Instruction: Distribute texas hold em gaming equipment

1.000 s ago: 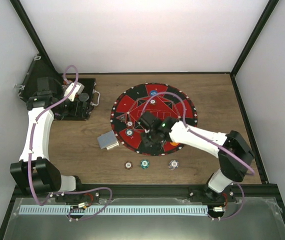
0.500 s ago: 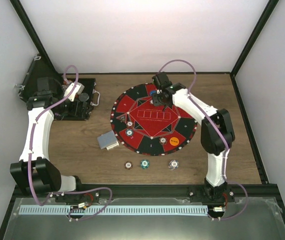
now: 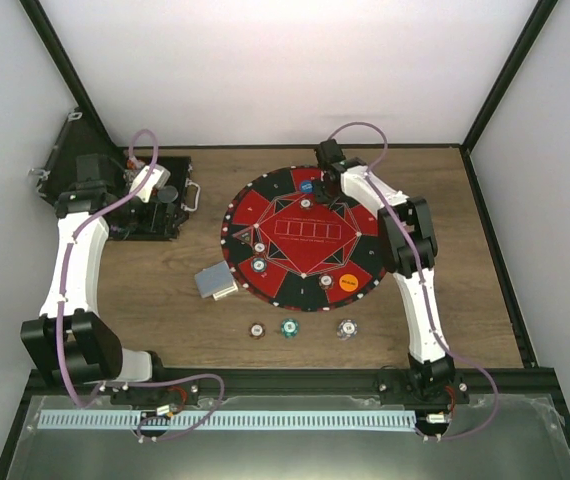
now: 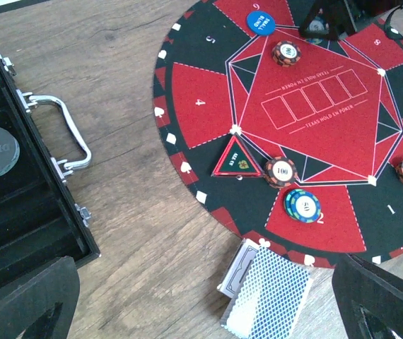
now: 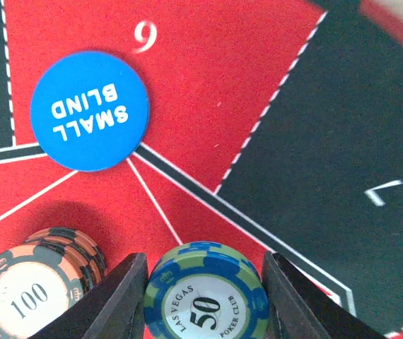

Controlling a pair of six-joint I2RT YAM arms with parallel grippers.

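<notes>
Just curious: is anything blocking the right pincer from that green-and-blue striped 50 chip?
Nothing visible. The right pincer grips the green-and-blue striped 50 chip directly. The brown striped 100 chip sits beside it, outside the jaws.

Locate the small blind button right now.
Top view: far edge of the mat, red segment 6. Small blind button sits beside the brown 100 chip and the teal 50 chip in the right gripper.

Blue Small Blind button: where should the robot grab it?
Pinch its rim at opposite edges, coming straight down. The button lies flat on the mat, a thin disc, so only the edge offers a hold. Keep clear of the nearby 100 chip.
</notes>
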